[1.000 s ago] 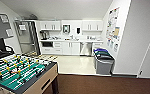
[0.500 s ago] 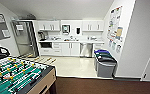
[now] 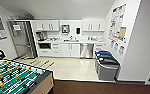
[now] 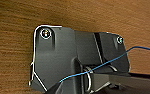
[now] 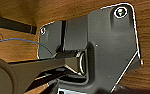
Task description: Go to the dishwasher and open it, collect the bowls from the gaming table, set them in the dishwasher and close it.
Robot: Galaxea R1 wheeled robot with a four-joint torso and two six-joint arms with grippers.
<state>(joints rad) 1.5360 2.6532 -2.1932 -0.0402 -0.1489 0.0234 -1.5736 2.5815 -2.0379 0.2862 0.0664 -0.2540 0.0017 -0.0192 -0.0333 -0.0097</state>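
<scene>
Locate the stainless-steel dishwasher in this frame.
In the head view, the stainless-steel dishwasher sits under the far kitchenette counter, right of the white cabinet doors and left of the grey bins.

Bright even light, soft blur

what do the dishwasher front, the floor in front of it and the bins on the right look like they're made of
Dishwasher: looks like brushed stainless steel, a grey metallic sheen among white cabinets.
Floor: pale and smooth with a faint gloss, likely vinyl or tile; can't tell which.
Bins: probably moulded plastic, matte grey bodies with dark lids, one blue.
</scene>
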